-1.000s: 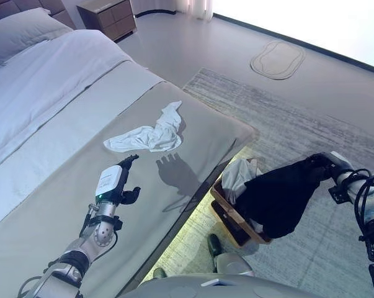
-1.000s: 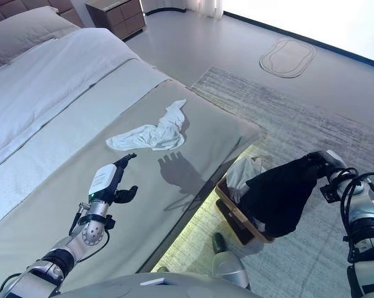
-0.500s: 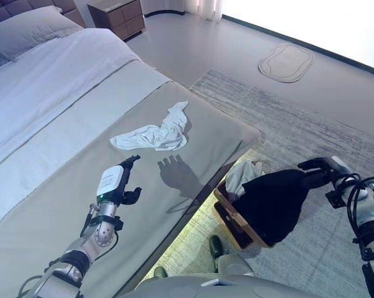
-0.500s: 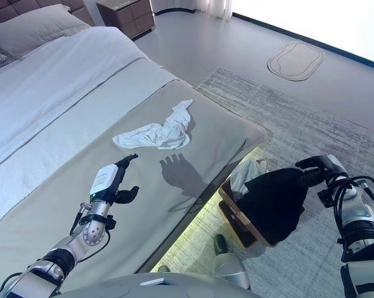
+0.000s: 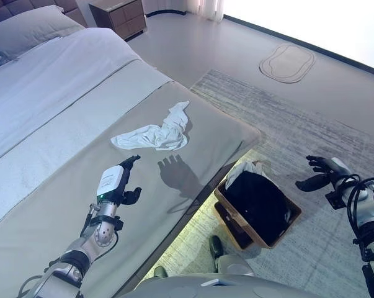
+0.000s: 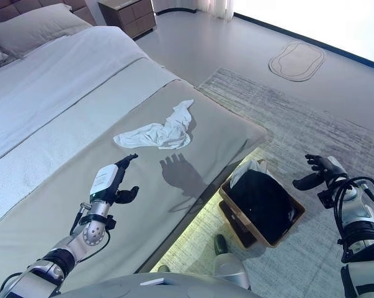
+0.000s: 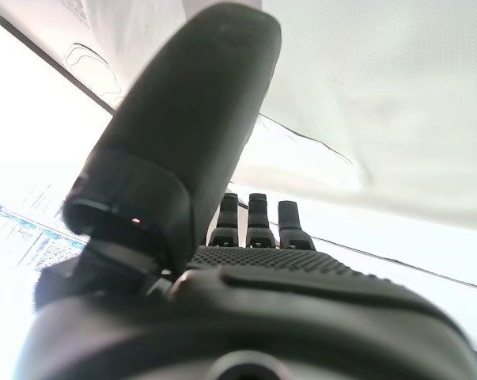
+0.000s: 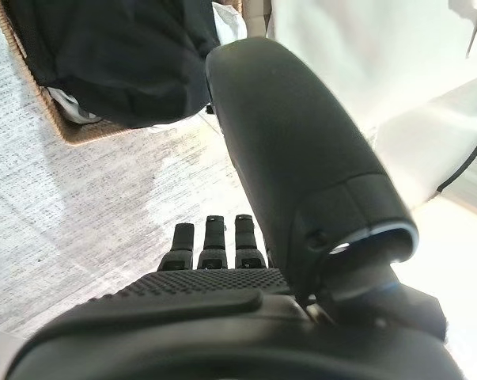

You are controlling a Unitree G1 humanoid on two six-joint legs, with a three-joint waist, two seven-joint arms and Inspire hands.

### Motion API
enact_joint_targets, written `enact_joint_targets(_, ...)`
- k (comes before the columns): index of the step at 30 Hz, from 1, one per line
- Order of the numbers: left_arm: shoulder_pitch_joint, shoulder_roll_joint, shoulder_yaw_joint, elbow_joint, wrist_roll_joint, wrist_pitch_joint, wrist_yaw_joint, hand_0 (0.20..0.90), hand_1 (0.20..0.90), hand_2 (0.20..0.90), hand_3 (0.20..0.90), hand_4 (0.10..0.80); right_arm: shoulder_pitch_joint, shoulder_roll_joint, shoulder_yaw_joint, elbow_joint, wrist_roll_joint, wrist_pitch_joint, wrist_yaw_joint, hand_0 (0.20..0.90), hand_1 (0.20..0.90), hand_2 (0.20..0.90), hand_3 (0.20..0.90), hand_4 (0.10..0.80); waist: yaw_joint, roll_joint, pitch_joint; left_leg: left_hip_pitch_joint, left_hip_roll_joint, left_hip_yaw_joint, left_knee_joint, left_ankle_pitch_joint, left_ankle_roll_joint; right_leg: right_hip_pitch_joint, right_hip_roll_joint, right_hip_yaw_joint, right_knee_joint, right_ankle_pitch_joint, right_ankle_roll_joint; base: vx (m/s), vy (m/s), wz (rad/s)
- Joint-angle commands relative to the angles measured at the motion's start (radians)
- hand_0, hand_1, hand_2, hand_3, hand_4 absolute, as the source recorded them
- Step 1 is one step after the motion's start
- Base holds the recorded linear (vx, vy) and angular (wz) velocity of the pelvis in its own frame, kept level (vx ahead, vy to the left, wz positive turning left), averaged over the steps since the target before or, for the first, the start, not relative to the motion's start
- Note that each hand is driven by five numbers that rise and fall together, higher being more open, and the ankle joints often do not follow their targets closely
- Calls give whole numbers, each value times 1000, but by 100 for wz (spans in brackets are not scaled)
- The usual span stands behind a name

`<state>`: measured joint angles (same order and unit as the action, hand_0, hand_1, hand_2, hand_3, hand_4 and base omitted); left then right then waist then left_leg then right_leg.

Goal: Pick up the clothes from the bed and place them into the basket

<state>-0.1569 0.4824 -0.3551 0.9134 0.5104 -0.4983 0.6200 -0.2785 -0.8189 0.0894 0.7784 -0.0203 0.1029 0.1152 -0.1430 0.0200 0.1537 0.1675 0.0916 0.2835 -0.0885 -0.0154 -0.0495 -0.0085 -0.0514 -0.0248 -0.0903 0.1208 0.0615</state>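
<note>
A white garment lies crumpled on the grey bed cover near the foot of the bed. A brown basket stands on the rug beside the bed; a black garment lies in it over a white one. It also shows in the right wrist view. My right hand is open and empty, above the rug to the right of the basket. My left hand is open and empty above the bed cover, short of the white garment.
A grey patterned rug covers the floor around the basket. A wooden nightstand stands at the back beside the bed. Pillows lie at the head of the bed. An oval mat lies on the far floor.
My right hand has let go of the black garment, which has dropped into the basket. The hand has opened and drawn slightly right. The left hand has not moved.
</note>
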Motion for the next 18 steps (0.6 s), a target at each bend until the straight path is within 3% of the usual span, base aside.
enact_joint_targets(1, -54, 63, 10, -94, -20, -32, 42, 900, 900, 900, 900, 800, -69, -31, -16, -61, 7, -48, -60, 900, 900, 900, 900, 800, 19, -38, -39, -48, 1, -56, 32, -17, 7, -1, -25, -42, 143, -122, 42, -1, -5, 11)
enact_joint_targets(6, -51, 61, 15, -94, -35, -31, 38, 900, 900, 900, 900, 800, -104, -38, 8, -119, 14, -55, -114, 900, 900, 900, 900, 800, 34, -41, -30, -54, 2, -68, 38, -15, 7, 2, -26, -59, 155, -132, 37, -1, -12, 7)
enact_joint_targets(10, -35, 52, 21, -78, -38, -31, 37, 900, 900, 900, 900, 800, -158, -53, 40, -175, -136, -66, -207, 900, 900, 900, 900, 800, 56, -42, -24, -59, -2, -92, 44, -16, 6, 11, -26, -77, 165, -146, 31, 26, -15, 6)
enact_joint_targets(18, 5, 45, 48, -61, -50, -24, 33, 900, 900, 900, 900, 800, -299, -98, 171, -218, -281, -65, -228, 900, 900, 900, 900, 800, 120, -42, -2, -94, -19, -155, 74, -16, 1, 21, -32, -120, 182, -170, 17, 57, -18, 19)
